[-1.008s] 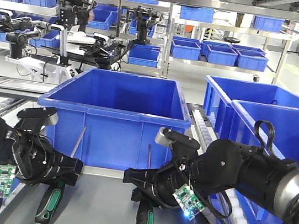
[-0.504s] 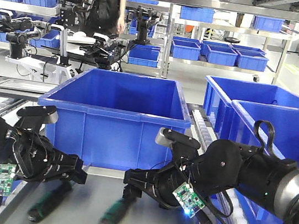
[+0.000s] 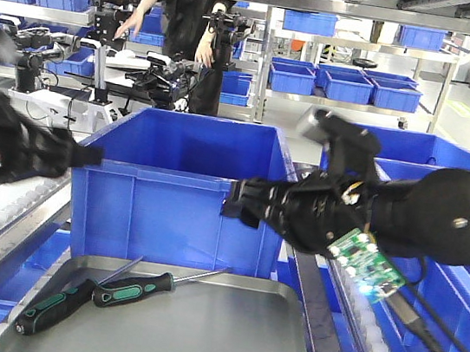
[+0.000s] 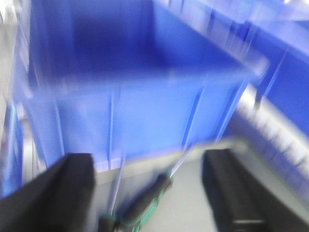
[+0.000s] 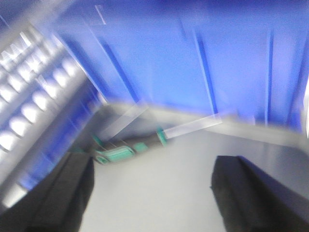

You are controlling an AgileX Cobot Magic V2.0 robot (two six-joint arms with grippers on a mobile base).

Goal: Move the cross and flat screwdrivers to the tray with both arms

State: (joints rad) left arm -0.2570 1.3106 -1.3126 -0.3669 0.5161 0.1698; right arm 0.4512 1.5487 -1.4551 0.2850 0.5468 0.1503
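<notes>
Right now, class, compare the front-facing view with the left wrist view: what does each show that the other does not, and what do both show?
Only the front-facing view shows both arms raised above the tray, the right gripper with its green circuit board, both screwdrivers whole, shelves of bins and a person behind. Only the left wrist view, though blurred, shows the left gripper from behind, its two dark fingers spread apart with nothing between them. Both show the big blue bin and a green-and-black screwdriver handle lying on the grey tray.

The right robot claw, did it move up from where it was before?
Yes. The right gripper has risen: it now sits in front of the blue bin wall, above the tray, instead of down by the bin's base.
</notes>
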